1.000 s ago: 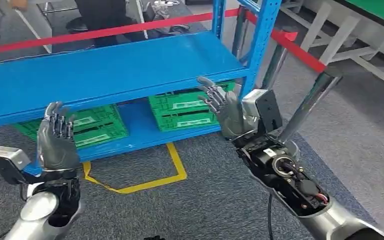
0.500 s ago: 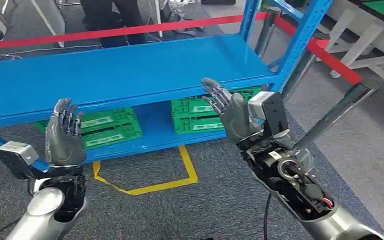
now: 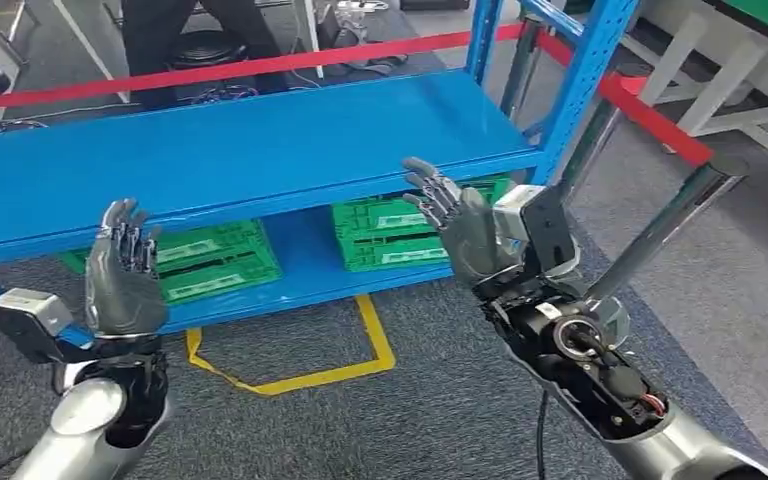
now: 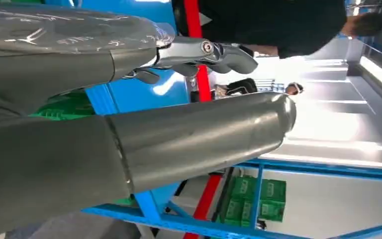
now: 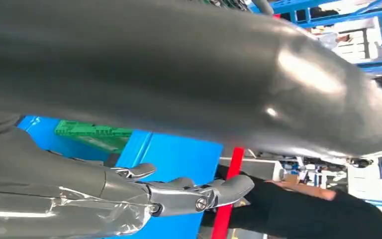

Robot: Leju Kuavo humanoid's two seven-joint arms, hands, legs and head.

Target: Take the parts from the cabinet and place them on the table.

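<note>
1. The left hand is raised palm-inward with its fingers spread and nothing in it; the right hand is held the same way — released, fingers apart, empty. Both hang in front of the blue shelving rack, level with its upper shelf's front edge, touching nothing.

2. Step in hand, as a judgement: both empty hands held up facing the rack would fit an approach to collect parts, and would equally fit a return for more after a drop-off. The pictures do not settle which.

3. What a pick-up would call for: the crates sit on the low shelf, under the upper shelf, so the hands would have to drop below that edge and go in beneath it. The right hand is nearer to a crate.

4. The task's things: two stacks of green crates lie on the lower shelf — one behind the left hand, the other behind the right hand. They look flat and ribbed, with pale labels on the front. Whether parts lie in them cannot be told.

5. Beyond: a red barrier tape runs behind the rack, a yellow floor marking lies on the grey carpet, and a person's legs stand past the tape.
</note>
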